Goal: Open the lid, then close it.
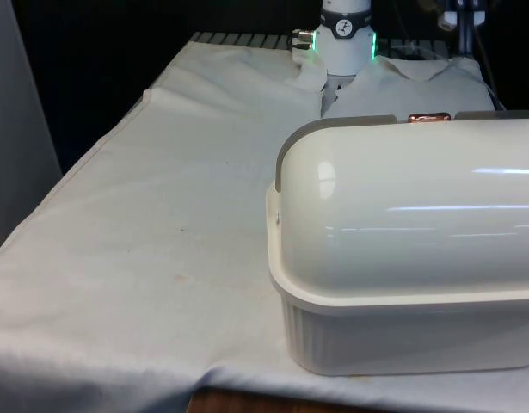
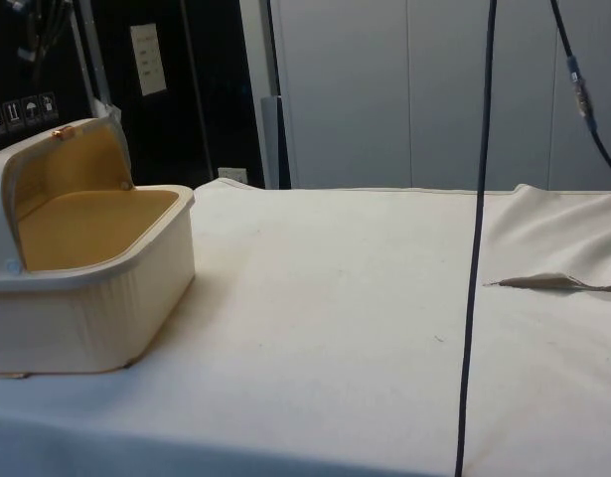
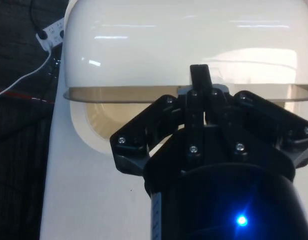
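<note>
Lid (image 2: 62,164) rolled back, open above bread box (image 2: 96,298). Gripper (image 3: 200,80) fingers pressed together above lid's rim. Could slip off rim, leaving lid open.

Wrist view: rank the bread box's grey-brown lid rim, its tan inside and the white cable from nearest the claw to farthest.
1. Grey-brown lid rim: below the claw.
2. Tan inside of the cream bread box: just under that rim.
3. White cable: off to the side, over the dark area past the box.

front: close behind bread box (image 1: 410,249) | side: across table | wrist: above box
</note>
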Controlling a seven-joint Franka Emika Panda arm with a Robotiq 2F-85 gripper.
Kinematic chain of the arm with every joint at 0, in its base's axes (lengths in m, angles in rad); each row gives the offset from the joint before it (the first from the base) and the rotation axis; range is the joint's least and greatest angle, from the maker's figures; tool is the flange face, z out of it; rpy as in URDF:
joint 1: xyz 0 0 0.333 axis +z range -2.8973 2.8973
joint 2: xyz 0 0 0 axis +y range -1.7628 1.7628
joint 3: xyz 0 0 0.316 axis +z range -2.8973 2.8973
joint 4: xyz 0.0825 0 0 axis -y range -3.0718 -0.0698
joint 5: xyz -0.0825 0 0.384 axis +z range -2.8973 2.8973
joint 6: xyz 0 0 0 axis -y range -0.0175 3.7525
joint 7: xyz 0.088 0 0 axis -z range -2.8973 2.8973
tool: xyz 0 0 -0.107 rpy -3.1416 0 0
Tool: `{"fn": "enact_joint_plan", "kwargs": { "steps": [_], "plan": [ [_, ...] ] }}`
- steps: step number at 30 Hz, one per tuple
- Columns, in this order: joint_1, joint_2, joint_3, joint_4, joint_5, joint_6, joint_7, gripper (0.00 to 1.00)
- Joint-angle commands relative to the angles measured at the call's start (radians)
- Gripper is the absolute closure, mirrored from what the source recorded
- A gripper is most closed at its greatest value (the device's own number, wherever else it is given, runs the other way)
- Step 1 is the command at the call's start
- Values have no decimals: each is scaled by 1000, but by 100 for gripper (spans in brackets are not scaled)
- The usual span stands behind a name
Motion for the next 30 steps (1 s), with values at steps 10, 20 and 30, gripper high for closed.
{"fn": "enact_joint_plan", "kwargs": {
  "steps": [10,20,30],
  "plan": [
    [1,24,7,-38,8,62,4,100],
    [1,33,7,-51,7,68,4,100],
    [-2,48,10,-51,14,60,1,100]
  ]
}}
